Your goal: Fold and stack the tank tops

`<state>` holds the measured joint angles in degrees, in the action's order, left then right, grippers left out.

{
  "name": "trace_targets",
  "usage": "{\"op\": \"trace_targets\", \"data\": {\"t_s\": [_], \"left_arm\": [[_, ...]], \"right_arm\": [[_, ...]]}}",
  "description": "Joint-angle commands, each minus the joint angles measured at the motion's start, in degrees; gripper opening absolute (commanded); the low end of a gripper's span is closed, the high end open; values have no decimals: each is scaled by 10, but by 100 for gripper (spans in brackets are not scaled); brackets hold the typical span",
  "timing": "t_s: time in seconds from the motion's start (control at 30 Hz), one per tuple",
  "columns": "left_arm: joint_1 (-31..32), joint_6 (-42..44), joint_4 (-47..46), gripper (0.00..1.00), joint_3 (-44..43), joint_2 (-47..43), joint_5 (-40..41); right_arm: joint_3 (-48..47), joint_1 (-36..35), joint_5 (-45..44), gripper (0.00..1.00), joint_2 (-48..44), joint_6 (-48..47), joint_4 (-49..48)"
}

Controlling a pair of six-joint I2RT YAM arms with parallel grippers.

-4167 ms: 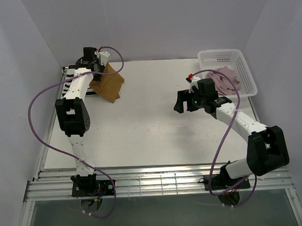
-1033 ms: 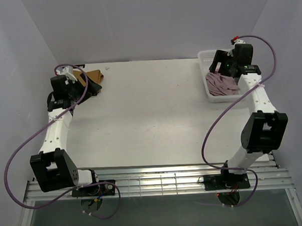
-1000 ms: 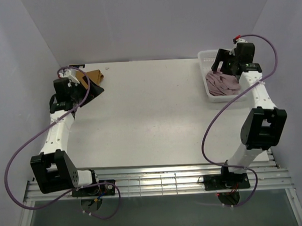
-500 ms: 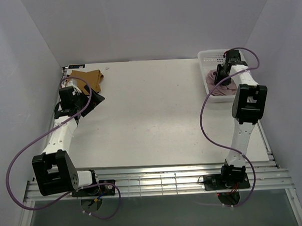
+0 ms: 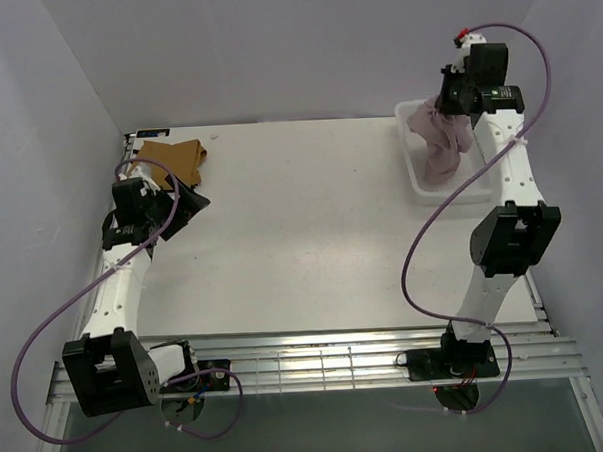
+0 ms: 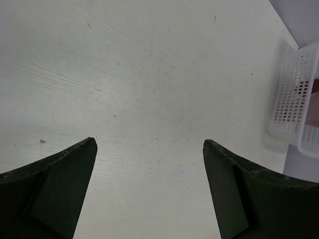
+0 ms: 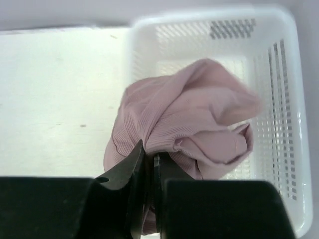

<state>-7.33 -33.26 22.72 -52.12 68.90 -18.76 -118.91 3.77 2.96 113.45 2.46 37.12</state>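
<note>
The pink top [image 7: 184,119] hides much of the basket [image 7: 286,149] floor. The right gripper [image 7: 149,152] covers the bottom of the pink top. The left wrist view cuts off the basket at its right edge.

Dusty pink ribbed tank top [image 7: 189,114] far right, plain tan-brown tank top [image 5: 168,155] far left, white mesh basket [image 7: 286,99], off-white speckled table [image 5: 302,246], white arms [image 5: 116,284] with black joints, purple cables [image 5: 404,274], pale lilac walls [image 5: 274,57]
</note>
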Motion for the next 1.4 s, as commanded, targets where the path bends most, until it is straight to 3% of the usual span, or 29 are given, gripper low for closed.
{"op": "trace_targets", "data": {"t_s": [0.0,0.1,0.17,0.27,0.3,0.33,0.37,0.4,0.43,0.47,0.5,0.63,0.8,1.0,1.23,1.37], "left_arm": [[-1,8,54,98,-8,-46,-14],[-1,1,108,98,-13,-49,53],[-1,2,130,98,-15,-49,65],[0,2,141,98,-6,-63,60],[-1,1,144,98,-2,-75,60],[-1,1,145,98,6,-80,60],[0,2,151,98,9,-84,62],[0,2,156,98,12,-91,70],[-1,2,161,98,16,-92,77],[-1,1,178,98,18,-92,85],[-1,-1,187,98,18,-92,103],[-1,-2,206,98,30,-90,102],[-1,-8,198,98,58,-81,73],[5,-13,135,98,134,-64,-27],[29,-54,72,98,155,-5,-11],[36,-80,-11,98,173,35,-34]], "right_arm": [[-1,-135,37,9,-123,-78,-3],[12,-218,48,9,-161,-91,4],[35,-235,141,8,-187,-75,-18],[142,-242,177,10,-232,-34,-79],[198,-242,165,16,-240,-30,-88],[225,-242,142,32,-252,-19,-95],[250,-241,82,39,-255,11,-96],[271,-241,44,53,-255,23,-90],[311,-242,13,89,-253,34,-84],[331,-241,-31,96,-252,42,-79],[351,-241,-59,90,-253,49,-75],[441,-241,-82,90,-280,76,-86],[560,-243,-2,90,-344,89,-138],[691,-266,86,90,-416,125,-201],[725,-306,96,90,-425,139,-202],[759,-346,93,90,-411,176,-246]]}}
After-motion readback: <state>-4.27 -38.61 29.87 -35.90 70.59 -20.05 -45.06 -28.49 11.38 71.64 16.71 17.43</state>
